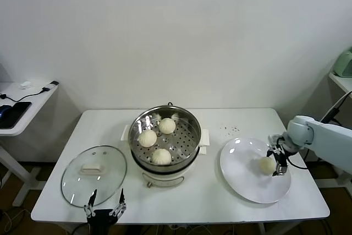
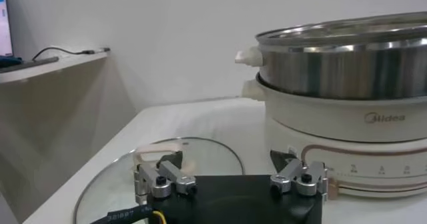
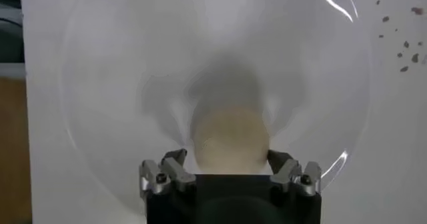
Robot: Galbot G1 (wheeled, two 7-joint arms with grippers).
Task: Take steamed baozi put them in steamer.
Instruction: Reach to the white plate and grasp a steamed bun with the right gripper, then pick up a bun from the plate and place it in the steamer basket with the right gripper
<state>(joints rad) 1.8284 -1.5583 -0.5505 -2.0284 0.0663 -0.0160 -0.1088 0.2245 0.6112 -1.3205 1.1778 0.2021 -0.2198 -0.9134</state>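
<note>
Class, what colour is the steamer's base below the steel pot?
Cream-white: the steamer base shows best in the left wrist view.

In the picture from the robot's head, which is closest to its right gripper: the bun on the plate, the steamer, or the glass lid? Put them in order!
From the right gripper:
1. Bun on the white plate: right at the gripper, between its fingers.
2. Steamer: middle of the table, with three buns inside.
3. Glass lid: far across on the robot's left side.

Cream-white baozi (image 1: 267,164), white plate (image 1: 245,182), shiny steel steamer (image 1: 190,136)
</note>
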